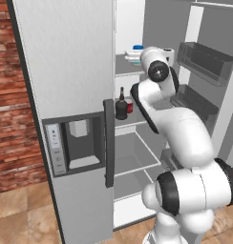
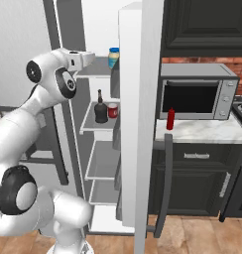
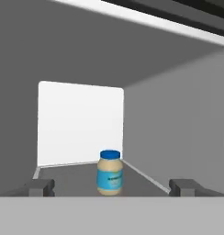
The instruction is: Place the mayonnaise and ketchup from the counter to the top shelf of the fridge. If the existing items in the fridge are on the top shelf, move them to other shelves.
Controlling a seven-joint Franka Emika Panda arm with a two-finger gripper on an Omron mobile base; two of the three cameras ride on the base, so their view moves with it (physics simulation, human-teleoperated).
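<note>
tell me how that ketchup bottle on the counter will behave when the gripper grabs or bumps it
The ketchup bottle is slim and tall for its base, standing upright on the counter, so a sideways bump would probably tip it. Once down, its round body would likely roll. It looks like a squeeze bottle, so it may give slightly under a firm grip.

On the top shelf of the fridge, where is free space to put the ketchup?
The top shelf is bare left of the mayonnaise, up to the back wall; a narrower strip lies right of it. One shelf lower, the black bottle and red container crowd together.
</note>
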